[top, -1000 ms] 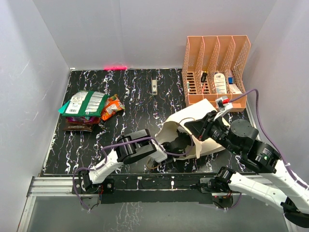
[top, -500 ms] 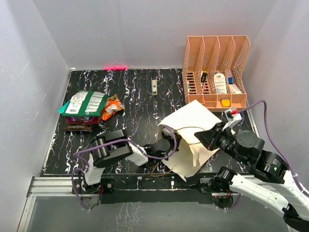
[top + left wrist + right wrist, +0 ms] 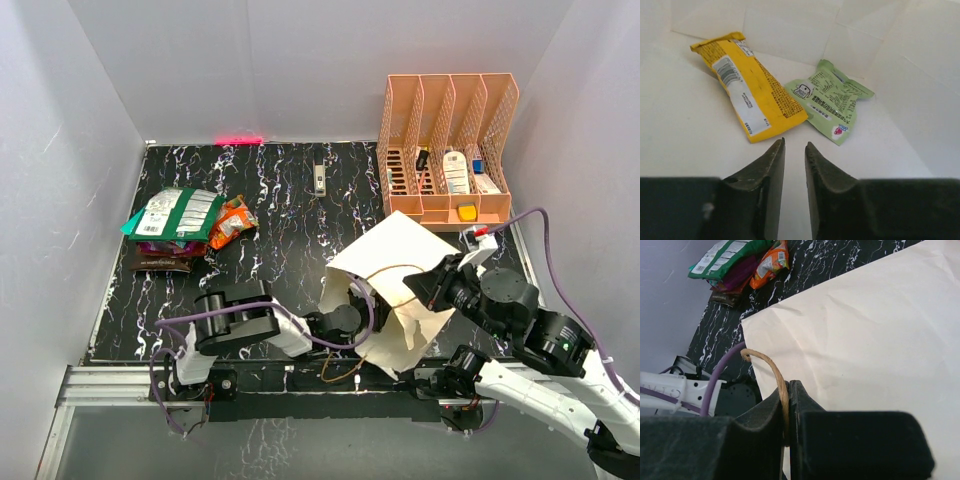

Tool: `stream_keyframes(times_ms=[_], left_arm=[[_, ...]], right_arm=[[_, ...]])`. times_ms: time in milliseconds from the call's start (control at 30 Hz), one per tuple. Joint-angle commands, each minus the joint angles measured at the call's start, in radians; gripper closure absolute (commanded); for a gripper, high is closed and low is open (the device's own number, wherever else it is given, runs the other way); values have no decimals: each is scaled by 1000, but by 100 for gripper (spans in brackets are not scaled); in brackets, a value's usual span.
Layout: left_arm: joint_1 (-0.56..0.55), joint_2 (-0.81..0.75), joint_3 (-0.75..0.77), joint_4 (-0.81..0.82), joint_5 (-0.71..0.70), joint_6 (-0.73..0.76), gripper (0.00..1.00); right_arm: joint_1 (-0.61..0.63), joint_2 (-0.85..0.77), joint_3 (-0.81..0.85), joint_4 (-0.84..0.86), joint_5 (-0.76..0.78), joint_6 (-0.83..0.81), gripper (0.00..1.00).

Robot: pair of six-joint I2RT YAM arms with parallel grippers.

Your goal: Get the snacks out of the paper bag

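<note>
Two snacks lie inside the paper bag [image 3: 690, 150]: a yellow packet [image 3: 747, 90] and a pale green packet [image 3: 832, 102], flat on the bag's inner wall with their near corners touching or almost so. Four more snacks are already out, heaped at the far left of the table [image 3: 290, 200]: a dark green packet [image 3: 175, 212] on top, an orange packet [image 3: 233, 222] beside it, and purple and dark brown ones underneath.

In the top view the bag stands near the front edge, right of centre, with its mouth turned toward the left arm. A second ago it was held higher, up near the peach file organiser [image 3: 445, 150]. Now it is lowered and drawn a little nearer the arm bases, much as it was half a second ago.

Inside the mouth, the left gripper [image 3: 795, 145] points at the two packets but stops just short of them, its fingers a narrow gap apart with nothing between them. Its elbow sits further left and nearer the base than it did a second ago.

The right gripper [image 3: 788, 385] is clamped tight on the cord handle [image 3: 767, 365], holding up that side of the bag. It has pulled back from the organiser since a second ago. The heap on the left has not shifted.
</note>
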Motion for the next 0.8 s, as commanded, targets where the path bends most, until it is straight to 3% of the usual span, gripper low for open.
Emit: stream_keyframes(times_ms=[0,400,600,767], left_arm=[[-8,83,71,115,-103,53,73],[-9,260,268,190,-283,194,28],[-5,384,390,236,-377,353,19],[10,476,459,320,-416,519,19]], right_arm=[[2,34,38,109,-25,-13,93],[2,60,66,161,-58,-28,93],[2,53,65,170,-81,-19,93],[2,52,69,174,-95,-18,93]])
